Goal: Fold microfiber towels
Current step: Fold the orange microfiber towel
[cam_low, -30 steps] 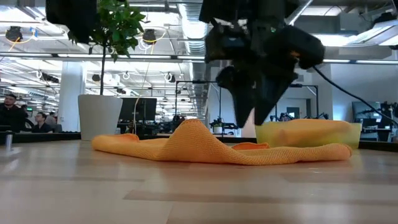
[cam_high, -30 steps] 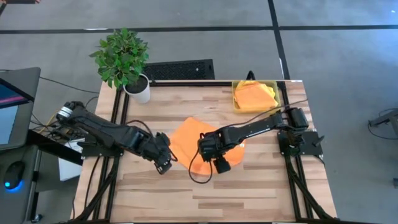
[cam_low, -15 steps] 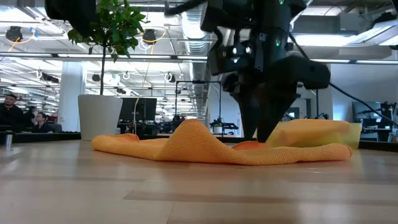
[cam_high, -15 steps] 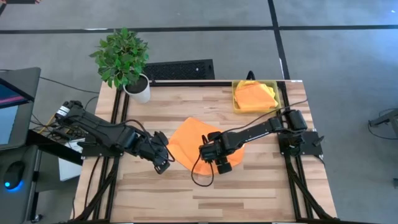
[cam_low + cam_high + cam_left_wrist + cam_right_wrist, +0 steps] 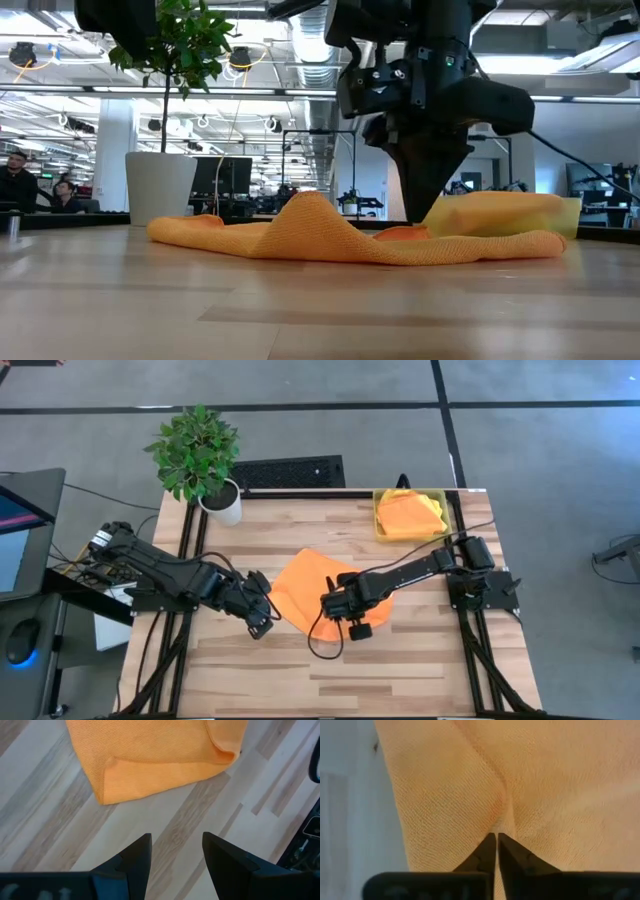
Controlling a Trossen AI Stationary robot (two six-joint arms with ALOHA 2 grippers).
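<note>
Two grippers are over the wooden table (image 5: 420, 660), one on each side of an orange towel (image 5: 310, 585) that lies rumpled near the table's middle. The right gripper (image 5: 334, 607) is down on the towel's near right part; in the right wrist view its fingers (image 5: 485, 851) are pressed almost together with a pinch of the orange cloth (image 5: 445, 795) creased up between their tips, so it is clenched on the towel. From the low view the same gripper (image 5: 420, 215) comes down from above onto the cloth, just beside a raised hump in the towel (image 5: 310, 235), which otherwise lies flat along the tabletop. The left gripper (image 5: 262, 622) sits just beside the towel's left edge, apart from it and holding nothing; the left wrist view shows its fingers (image 5: 132, 865) partly open over bare wood, with a folded-over corner of the towel (image 5: 150, 765) ahead of them. At the far right corner of the table stands a yellow bin (image 5: 382, 528) holding more cloths (image 5: 410, 515), orange with some yellow showing; how many cannot be told. A potted plant (image 5: 200, 460) stands at the far left corner. People (image 5: 30, 185) show in the room behind, seen in the low view.
</note>
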